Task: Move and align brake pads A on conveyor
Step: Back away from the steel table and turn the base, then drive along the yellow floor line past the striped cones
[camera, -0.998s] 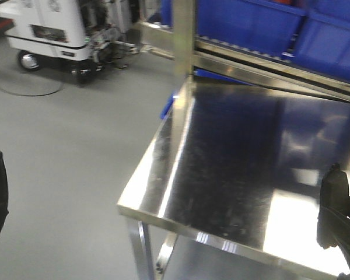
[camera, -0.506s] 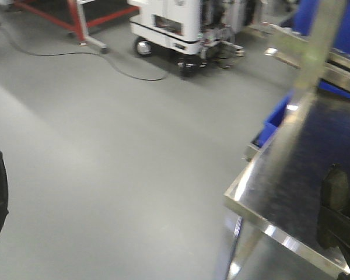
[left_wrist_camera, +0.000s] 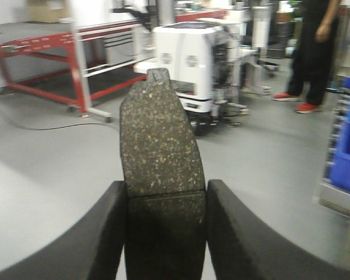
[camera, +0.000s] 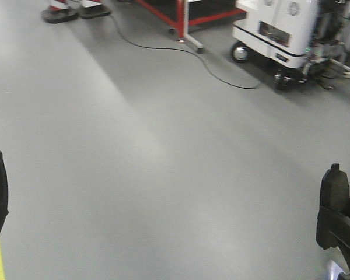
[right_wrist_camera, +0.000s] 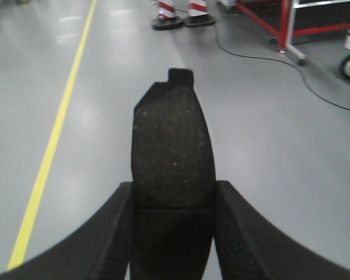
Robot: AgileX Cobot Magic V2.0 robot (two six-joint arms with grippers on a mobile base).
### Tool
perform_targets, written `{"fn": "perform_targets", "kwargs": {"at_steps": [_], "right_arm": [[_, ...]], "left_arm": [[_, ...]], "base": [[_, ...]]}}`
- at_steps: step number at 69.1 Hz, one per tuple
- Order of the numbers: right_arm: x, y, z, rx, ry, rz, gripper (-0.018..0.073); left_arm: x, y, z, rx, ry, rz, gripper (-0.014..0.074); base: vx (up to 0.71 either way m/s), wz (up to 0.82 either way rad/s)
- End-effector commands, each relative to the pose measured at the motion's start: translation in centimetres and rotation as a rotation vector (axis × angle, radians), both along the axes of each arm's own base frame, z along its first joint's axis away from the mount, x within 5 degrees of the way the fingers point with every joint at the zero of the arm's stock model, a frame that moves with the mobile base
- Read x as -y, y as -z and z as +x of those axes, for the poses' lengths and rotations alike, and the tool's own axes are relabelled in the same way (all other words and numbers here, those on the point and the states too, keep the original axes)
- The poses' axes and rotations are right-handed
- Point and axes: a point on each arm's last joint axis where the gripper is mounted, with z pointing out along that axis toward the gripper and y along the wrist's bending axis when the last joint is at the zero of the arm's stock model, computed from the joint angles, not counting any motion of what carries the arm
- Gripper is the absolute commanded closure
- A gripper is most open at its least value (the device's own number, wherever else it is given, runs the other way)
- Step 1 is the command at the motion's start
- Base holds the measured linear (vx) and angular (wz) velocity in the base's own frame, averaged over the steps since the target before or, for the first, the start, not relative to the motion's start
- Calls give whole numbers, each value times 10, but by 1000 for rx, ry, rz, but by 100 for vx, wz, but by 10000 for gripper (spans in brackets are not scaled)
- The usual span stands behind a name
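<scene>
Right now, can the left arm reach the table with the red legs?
Probably not. The left gripper, shut on a brake pad, has a wide stretch of bare floor between it and the red-framed table, which stands well across the room.

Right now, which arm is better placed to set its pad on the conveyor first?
Left, slightly. Left gripper and right gripper both clamp a brake pad, but only left's view shows the conveyor top; both are far off.
</scene>
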Motion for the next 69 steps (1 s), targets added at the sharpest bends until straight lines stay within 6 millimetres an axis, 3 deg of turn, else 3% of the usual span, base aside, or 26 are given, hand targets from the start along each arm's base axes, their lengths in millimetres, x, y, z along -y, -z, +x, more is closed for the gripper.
{"fn": "perform_targets", "kwargs": {"at_steps": [1,43,69], "right_arm": [[-1,-18,2,117,-4,31,533],[-1,-18,2,117,-4,31,533],[-1,-18,2,117,-4,31,533]], "left_arm": [[2,-19,0,114,18,-54,449],[2,-19,0,114,18,-54,449],[2,-19,0,114,18,-54,449]], "base": [[15,59],[20,64],[33,35]]}}
